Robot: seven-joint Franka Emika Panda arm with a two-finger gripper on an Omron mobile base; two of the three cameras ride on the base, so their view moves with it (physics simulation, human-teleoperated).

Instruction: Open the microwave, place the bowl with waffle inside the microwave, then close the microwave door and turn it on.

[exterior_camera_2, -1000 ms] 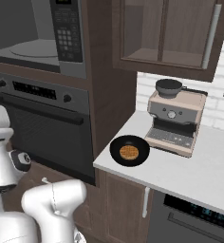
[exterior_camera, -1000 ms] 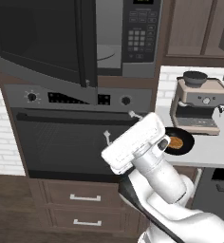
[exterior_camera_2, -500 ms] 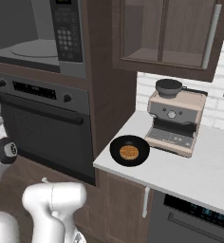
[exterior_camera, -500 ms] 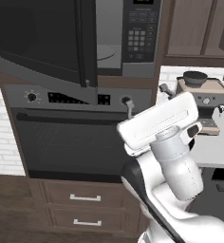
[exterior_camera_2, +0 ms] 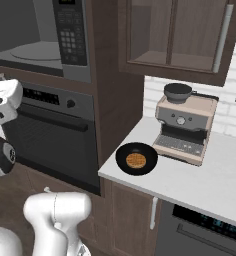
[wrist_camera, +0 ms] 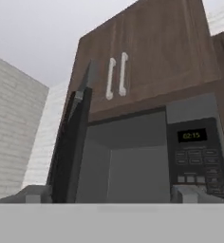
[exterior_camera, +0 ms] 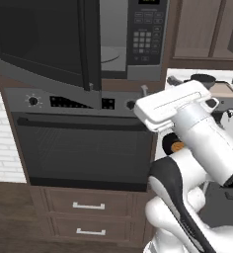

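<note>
With the microwave door (exterior_camera: 44, 42) standing open, I am holding the gripper (wrist_camera: 109, 194) spread and empty, noting the bowl with waffle (exterior_camera_2: 136, 159) beside the coffee machine (exterior_camera_2: 185, 129): light, rigid, likely slippery, best pinched at its rim.

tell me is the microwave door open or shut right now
Open. The microwave door is swung out to the left, leaving the microwave cavity and its glass turntable exposed.
</note>
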